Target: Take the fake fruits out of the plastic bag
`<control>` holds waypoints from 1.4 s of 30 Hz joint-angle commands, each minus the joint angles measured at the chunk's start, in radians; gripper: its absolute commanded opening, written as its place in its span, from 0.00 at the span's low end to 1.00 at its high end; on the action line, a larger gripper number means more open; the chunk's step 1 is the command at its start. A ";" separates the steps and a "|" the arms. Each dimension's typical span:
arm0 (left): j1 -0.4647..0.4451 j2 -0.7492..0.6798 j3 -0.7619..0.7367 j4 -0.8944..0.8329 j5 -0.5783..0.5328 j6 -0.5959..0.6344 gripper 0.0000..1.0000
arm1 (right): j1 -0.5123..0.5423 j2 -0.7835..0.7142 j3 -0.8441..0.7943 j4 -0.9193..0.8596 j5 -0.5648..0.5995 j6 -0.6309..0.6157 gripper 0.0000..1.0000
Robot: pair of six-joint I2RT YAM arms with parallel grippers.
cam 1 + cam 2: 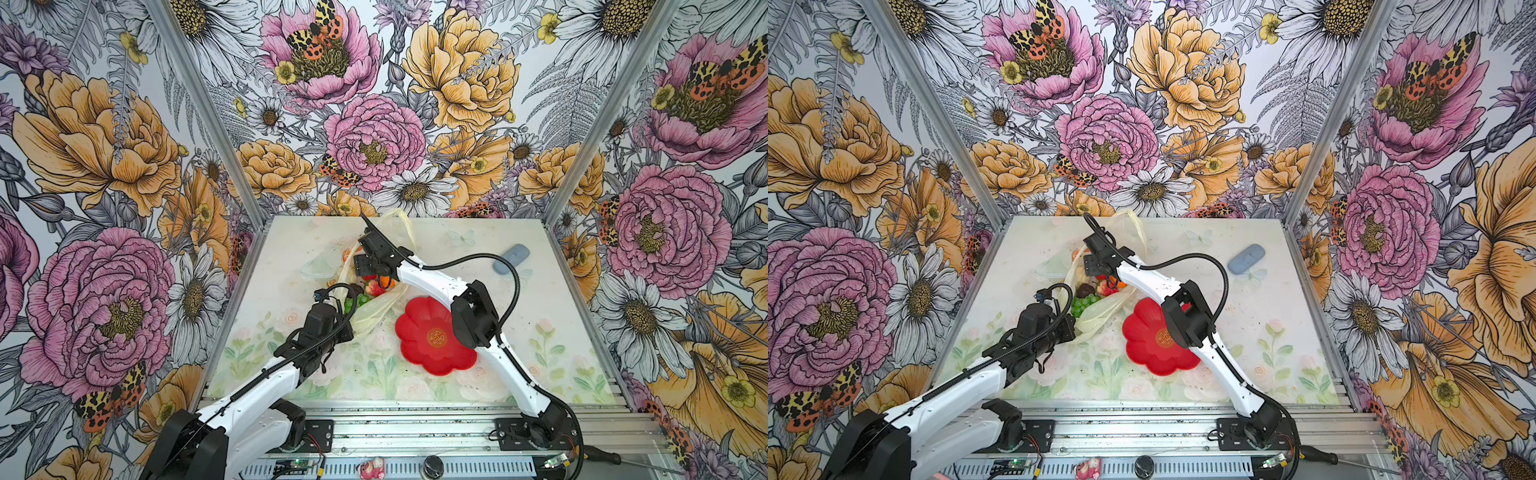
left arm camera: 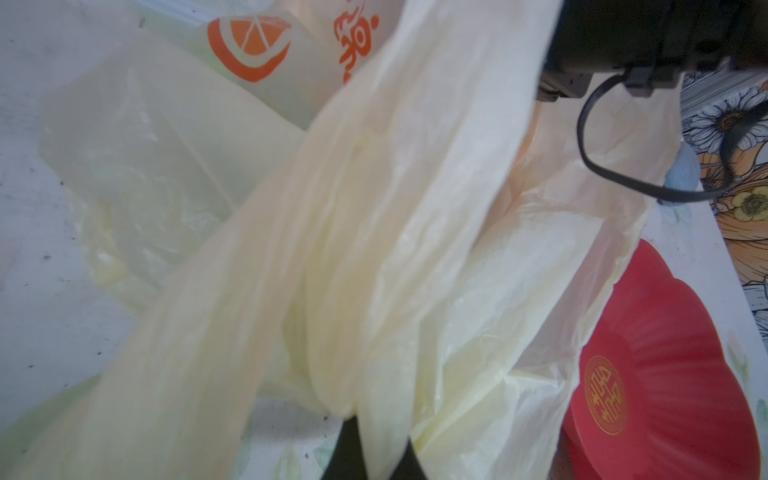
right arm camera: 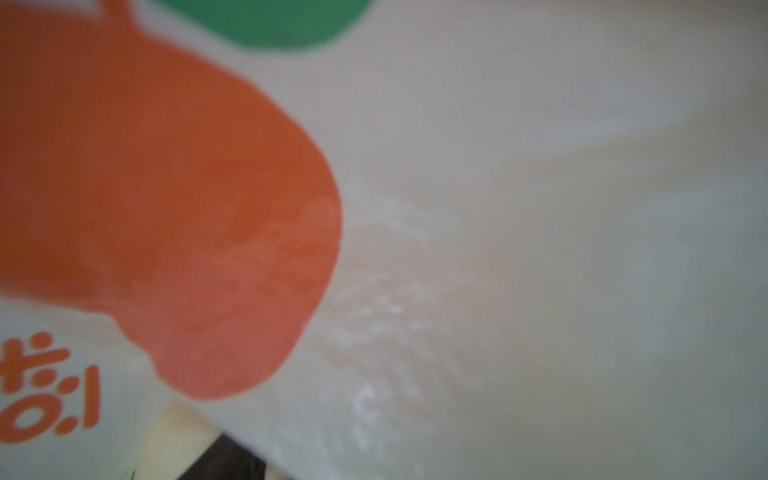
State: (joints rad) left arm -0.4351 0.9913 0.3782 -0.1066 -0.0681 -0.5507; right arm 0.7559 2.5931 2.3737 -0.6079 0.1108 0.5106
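The cream-yellow plastic bag (image 1: 376, 313) (image 1: 1100, 313) lies crumpled at the middle of the table, one loop handle standing up at the back. At its open mouth I see fake fruits: a strawberry (image 1: 374, 287), an orange (image 1: 389, 282), green grapes (image 1: 1084, 304) and a dark mangosteen (image 1: 1086, 289). My left gripper (image 2: 374, 444) is shut on a fold of the bag film at its near edge. My right gripper (image 1: 374, 271) hangs over the fruits at the bag's mouth. Its fingers are hidden there, and blurred bag film with an orange print (image 3: 166, 208) fills the right wrist view.
A red flower-shaped plate (image 1: 432, 336) (image 2: 665, 374) sits right of the bag, with the right arm crossing over its far edge. A blue-grey oblong object (image 1: 511, 258) lies at the back right. Flowered walls enclose the table on three sides.
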 commanded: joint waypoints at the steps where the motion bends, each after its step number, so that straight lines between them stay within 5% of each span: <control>1: 0.009 0.008 -0.007 0.031 0.024 -0.007 0.00 | 0.006 0.034 0.026 -0.006 -0.022 -0.016 0.81; 9: 0.011 0.010 -0.007 0.032 0.026 -0.006 0.00 | 0.009 0.038 0.022 -0.021 -0.001 -0.027 0.72; 17: 0.012 0.006 -0.008 0.030 0.025 -0.008 0.00 | 0.011 0.051 0.010 -0.043 0.000 -0.034 0.77; 23: 0.013 0.004 -0.009 0.029 0.025 -0.007 0.00 | 0.013 0.026 -0.004 -0.047 0.006 -0.036 0.67; 42: 0.016 0.010 -0.007 0.031 0.022 -0.007 0.00 | 0.069 -0.256 -0.257 -0.025 0.004 -0.051 0.61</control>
State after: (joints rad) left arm -0.4286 0.9970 0.3782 -0.1036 -0.0582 -0.5507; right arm 0.8120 2.4374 2.1536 -0.6380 0.1108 0.4686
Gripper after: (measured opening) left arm 0.047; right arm 0.614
